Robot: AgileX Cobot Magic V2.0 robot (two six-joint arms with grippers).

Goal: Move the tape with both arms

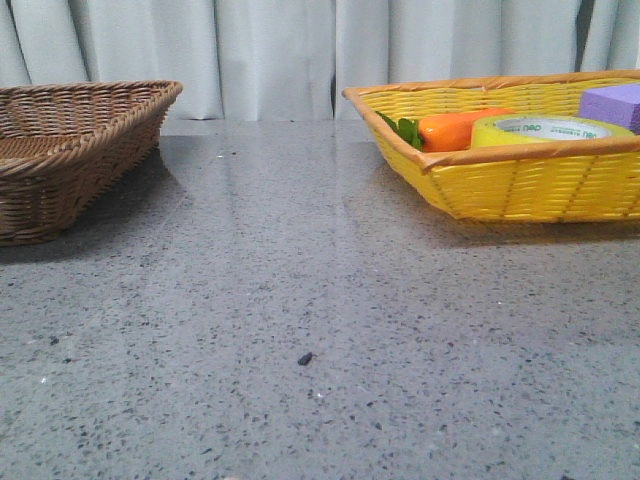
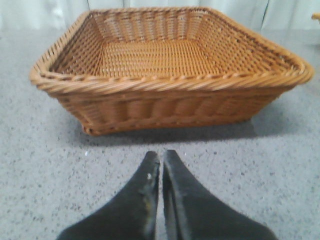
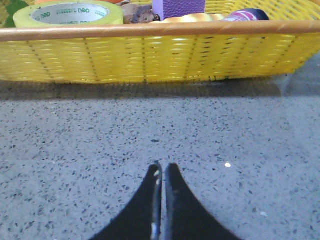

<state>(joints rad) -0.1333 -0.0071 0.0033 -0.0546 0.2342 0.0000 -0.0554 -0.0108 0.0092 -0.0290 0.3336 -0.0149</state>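
On the right side of the grey speckled table (image 1: 300, 300), toward the far edge, stands a yellow basket (image 1: 530, 185) with an orange rim. The tape (image 1: 545, 130) lies flat inside it, near the basket's front wall, its white core and green print facing up. Just to the left of the tape lies a carrot (image 1: 455, 130) with green leaves at its left end; the two look to be touching or nearly so. A purple block (image 1: 612, 103) sits behind and to the right of the tape. The right wrist view also shows the tape (image 3: 70, 13) at the left end of the basket (image 3: 150, 55), the purple block (image 3: 178, 7) further along, and beside it some other items too hidden by the rim to name.

On the left side of the table stands a brown wicker basket (image 1: 70, 150), well apart from the yellow one. In the left wrist view its inside (image 2: 160, 55) shows only woven bottom.

The left gripper (image 2: 161, 165) is over bare table just in front of the brown basket, its fingers pressed together with only a thin slit between them, holding nothing. The right gripper (image 3: 162, 172) is over bare table in front of the yellow basket, fingers likewise closed together and holding nothing. Neither gripper touches a basket or the tape. A curtain (image 1: 300, 50) hangs behind the table.
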